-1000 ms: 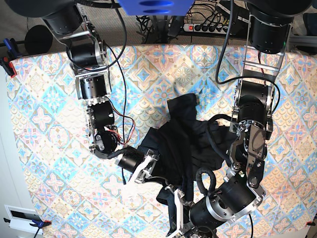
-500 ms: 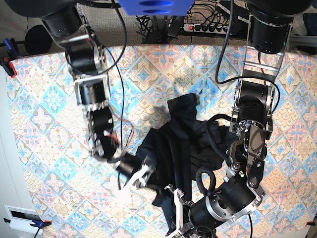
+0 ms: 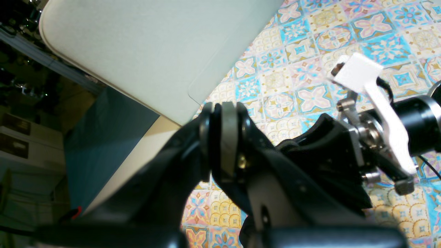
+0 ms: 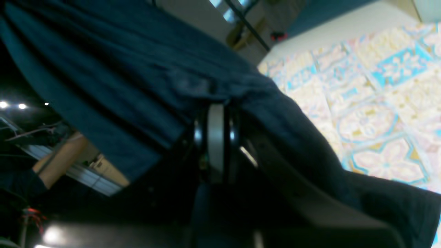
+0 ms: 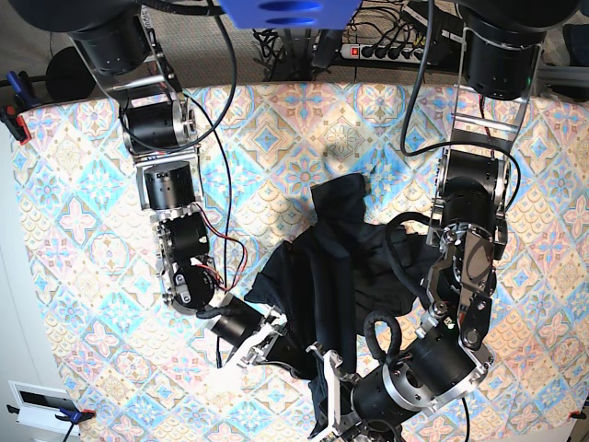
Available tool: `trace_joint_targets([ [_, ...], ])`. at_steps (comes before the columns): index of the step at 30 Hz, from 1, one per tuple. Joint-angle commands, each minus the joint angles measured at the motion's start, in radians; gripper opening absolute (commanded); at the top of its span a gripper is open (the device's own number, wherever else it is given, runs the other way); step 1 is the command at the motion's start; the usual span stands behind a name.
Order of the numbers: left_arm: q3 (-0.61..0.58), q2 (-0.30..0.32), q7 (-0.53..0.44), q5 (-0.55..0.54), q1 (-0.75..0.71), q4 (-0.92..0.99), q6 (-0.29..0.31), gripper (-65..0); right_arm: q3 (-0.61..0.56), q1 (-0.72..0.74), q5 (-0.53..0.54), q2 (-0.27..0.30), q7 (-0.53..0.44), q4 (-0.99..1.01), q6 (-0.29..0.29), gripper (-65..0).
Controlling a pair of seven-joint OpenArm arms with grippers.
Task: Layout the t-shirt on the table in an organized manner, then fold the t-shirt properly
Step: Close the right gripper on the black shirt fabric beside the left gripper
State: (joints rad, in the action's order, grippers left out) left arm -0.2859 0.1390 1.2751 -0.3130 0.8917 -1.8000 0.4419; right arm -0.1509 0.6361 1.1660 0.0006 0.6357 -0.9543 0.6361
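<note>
Both tools pinching crumpled shirt — layout barely begun
Left wrist: left tool [image 3: 224, 137] clamped on t-shirt [image 3: 320, 162]. Right wrist: right tool [image 4: 215, 137] closed on cloth. Base: shirt bunched mid-desk [image 5: 83, 221] — spreading, folding all left.

My right arm reaches down and in toward the shirt [image 5: 340, 267] heap. My right gripper [image 5: 269, 339] sits at the heap's near-left edge, pinched tight on a fold of cloth. My left arm bends high on the other side. My left gripper [image 5: 329, 398] pokes in at the heap's near edge, jaws pressed together on the cloth.
</note>
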Motion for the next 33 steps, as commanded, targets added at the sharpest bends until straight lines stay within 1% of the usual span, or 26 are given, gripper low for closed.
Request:
trace_joint_targets([
  [1,0.007,0.001,-0.027,0.001,0.039,-0.013,-0.005,-65.0,0.0,0.032,0.022,-0.001,-0.018,-0.016,0.015,-65.0],
  [4,0.007,0.001,-0.027,0.001,0.039,-0.013,-0.005,-65.0,0.003,0.032,0.022,-0.001,-0.024,-0.01,0.015,-64.9],
  [7,0.007,-0.003,-0.027,0.002,0.039,-0.013,-0.005,-65.0,0.055,0.032,0.015,-0.001,-0.024,-0.004,0.011,-62.0],
  [9,0.006,-0.003,-0.027,0.002,0.039,-0.013,-0.005,-65.0,0.08,0.032,0.015,-0.001,-0.024,0.034,0.009,-57.6],
  [11,0.006,-0.003,-0.027,0.002,0.039,-0.013,-0.005,-65.0,0.084,0.037,0.015,0.003,-0.024,0.099,0.009,-51.1],
  [14,0.006,0.0,-0.027,0.002,0.039,-0.013,-0.005,-65.0,0.075,0.13,0.013,0.005,-0.024,0.151,0.011,-42.6],
  [17,0.006,0.001,-0.025,0.002,0.039,-0.013,-0.005,-65.0,0.027,0.184,-0.019,0.006,-0.024,0.165,0.011,-37.6],
  [20,0.006,0.001,-0.025,0.002,0.039,-0.013,-0.005,-65.0,-0.023,0.187,-0.1,0.032,-0.024,0.159,0.014,-36.7],
  [24,0.006,-0.003,-0.025,0.002,0.039,-0.013,-0.005,-65.0,-0.065,0.198,-0.219,0.031,-0.027,0.156,0.02,-36.6],
  [27,0.003,-0.003,-0.025,0.002,0.039,-0.013,-0.005,-65.0,-0.094,0.21,-0.321,0.028,-0.04,0.156,0.055,-36.6],
  [30,0.003,-0.003,-0.027,0.002,0.037,-0.013,-0.005,-65.0,-0.128,0.212,-0.364,0.028,-0.083,0.156,0.061,-36.6],
  [33,0.004,-0.003,-0.027,0.002,0.036,-0.013,-0.005,-65.0,-0.155,0.212,-0.364,0.025,-0.113,0.156,0.061,-36.6],
])
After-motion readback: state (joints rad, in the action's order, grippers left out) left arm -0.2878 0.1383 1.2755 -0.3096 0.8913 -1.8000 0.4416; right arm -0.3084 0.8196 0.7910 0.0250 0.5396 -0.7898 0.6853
